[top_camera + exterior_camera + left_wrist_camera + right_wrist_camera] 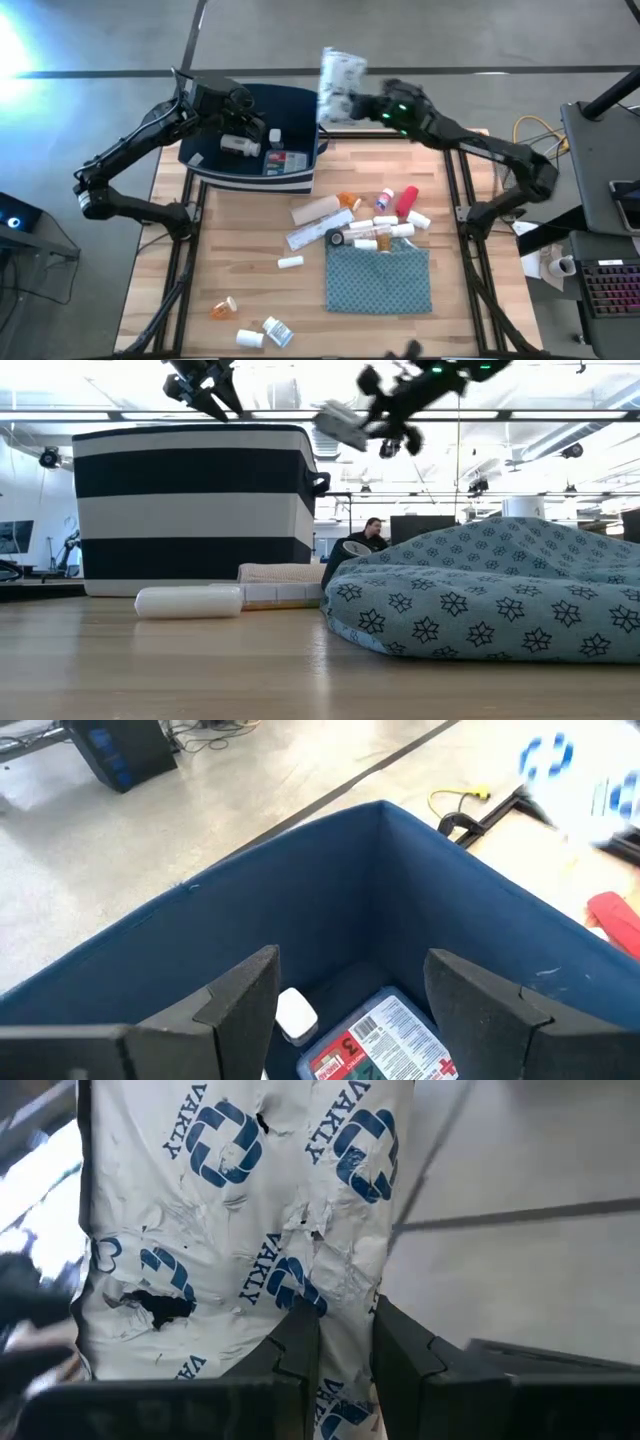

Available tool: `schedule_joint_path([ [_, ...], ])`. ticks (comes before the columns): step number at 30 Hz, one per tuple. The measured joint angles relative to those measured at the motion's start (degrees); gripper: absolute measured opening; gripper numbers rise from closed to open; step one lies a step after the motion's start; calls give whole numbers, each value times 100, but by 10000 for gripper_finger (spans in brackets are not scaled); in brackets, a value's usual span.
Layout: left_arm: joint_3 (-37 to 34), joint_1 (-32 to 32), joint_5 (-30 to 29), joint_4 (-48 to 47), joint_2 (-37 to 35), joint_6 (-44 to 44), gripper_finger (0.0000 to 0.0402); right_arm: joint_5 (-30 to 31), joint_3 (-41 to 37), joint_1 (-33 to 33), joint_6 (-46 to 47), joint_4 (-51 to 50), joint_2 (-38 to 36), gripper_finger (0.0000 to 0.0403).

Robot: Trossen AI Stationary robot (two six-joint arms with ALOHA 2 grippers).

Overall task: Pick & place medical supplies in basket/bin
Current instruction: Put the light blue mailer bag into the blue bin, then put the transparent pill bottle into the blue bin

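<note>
My right gripper (352,105) is shut on a white crinkled packet (340,75) printed with blue logos, high above the navy bin's (300,100) right rim. In the low view the packet (340,425) hangs in the air just right of the striped bin (190,510). My left gripper (350,970) is open above the bin's inside, touching nothing. Below it lie a white bottle (297,1015) and a red-and-blue labelled box (385,1040). More supplies lie on the table: a red tube (407,202), orange vials (347,200), and white bottles (250,338). My right gripper pinches the packet between its two fingers at one edge (330,1295), coming roughly level from the table's right side. The rest of the packet (250,1210) spreads out beyond the fingertips. It is lifted clear and tilted, touching neither the bin nor the table.
A teal patterned cloth (378,278) lies on the near right of the table, with small supplies along its far edge. A long white packet (320,210) lies near the middle. Bare wood shows at the near left, around an orange vial (223,306). A person (372,535) sits far behind.
</note>
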Motion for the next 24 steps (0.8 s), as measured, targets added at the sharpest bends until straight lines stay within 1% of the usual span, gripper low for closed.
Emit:
schedule_joint_path([
  [7,0,-1,-9,-1,-456,0,228,-924,2212,58,-692,-848,1538,54],
  [11,0,1,-21,-3,-742,-70,228,-1165,3302,50,-1007,-1523,2251,54],
  [15,-45,1,-25,-5,-946,-151,228,-1842,4311,59,-1294,-2238,2993,59],
  [17,-84,1,-23,-14,-1003,-151,228,-2192,4788,75,-1416,-2669,3394,80],
  [19,-127,1,-23,-98,-1038,-151,228,-2417,5207,105,-1549,-3113,3771,108],
  [23,-144,-1,-13,-601,-1043,-288,228,-2453,5941,140,-1716,-3896,4245,156],
  [24,-144,-1,-9,-736,-1038,-350,228,-2440,6038,142,-1832,-3934,4300,166],
])
